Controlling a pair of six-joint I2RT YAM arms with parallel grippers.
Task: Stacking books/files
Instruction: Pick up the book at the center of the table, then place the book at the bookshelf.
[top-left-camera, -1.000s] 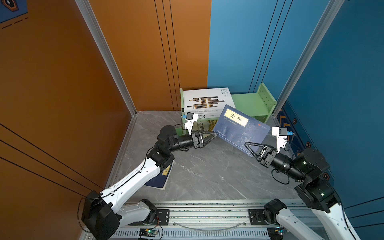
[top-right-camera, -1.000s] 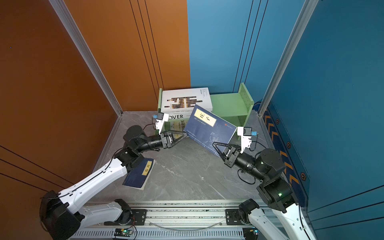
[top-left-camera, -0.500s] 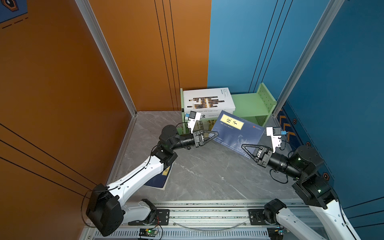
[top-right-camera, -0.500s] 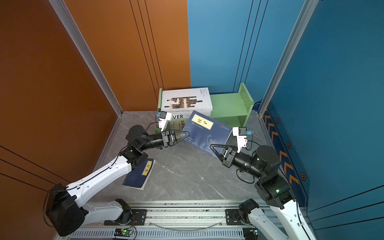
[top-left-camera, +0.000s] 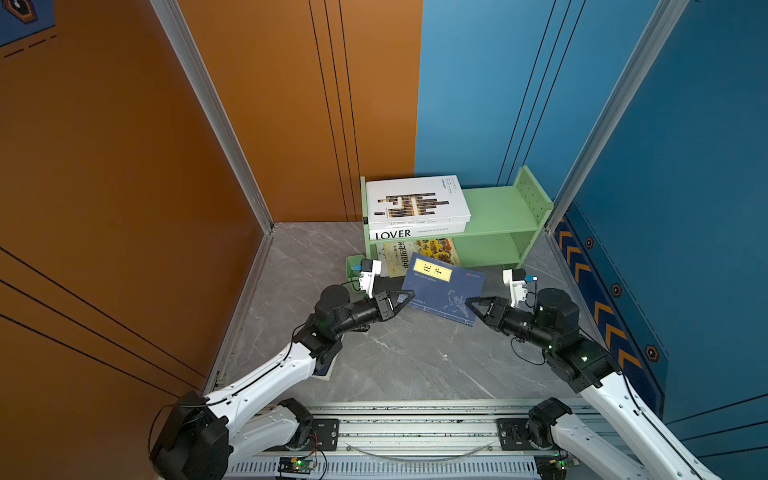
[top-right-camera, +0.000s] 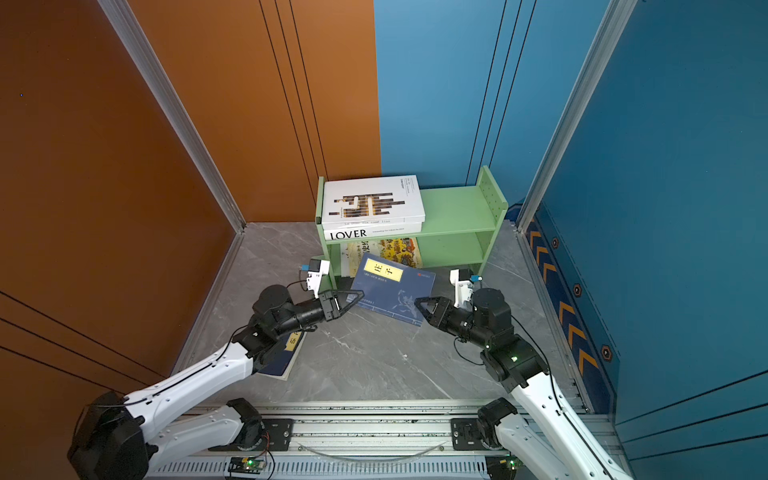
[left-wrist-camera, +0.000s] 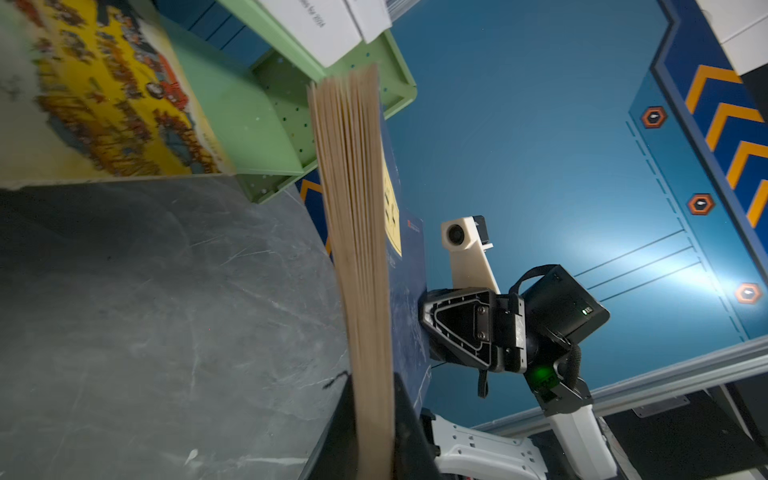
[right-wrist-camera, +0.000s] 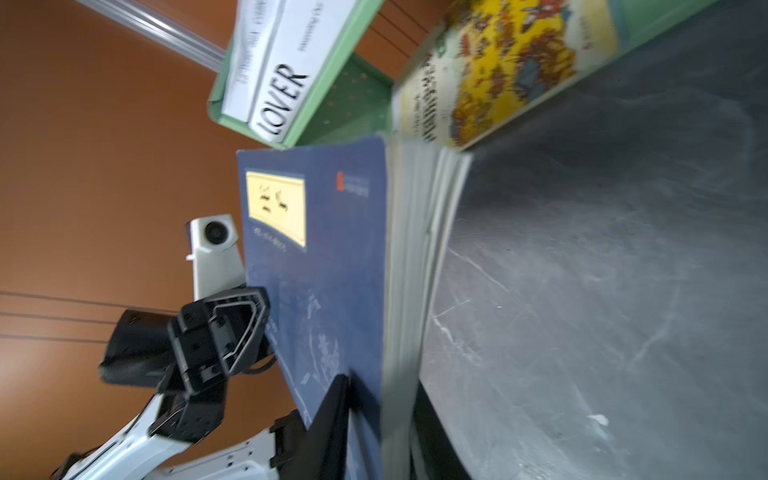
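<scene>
One navy yellow-labelled book (top-left-camera: 444, 291) tilted before green shelf (top-left-camera: 494, 203) | left pincer (top-left-camera: 410, 294) clenched on one edge | right pincer (top-left-camera: 468, 300) straddling opposite edge, grip cannot be told

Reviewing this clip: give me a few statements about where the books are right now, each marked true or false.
1. The navy book sits between the fingers of both the left hand and the right hand. True.
2. The LOVER book lies on top of the white barred book. False: the white barred book lies on the LOVER book.
3. The yellow picture book is on the green shelf's top board. False: it leans at the lower level, under that board.
4. A second navy book lies on the table under the left arm. True.
</scene>
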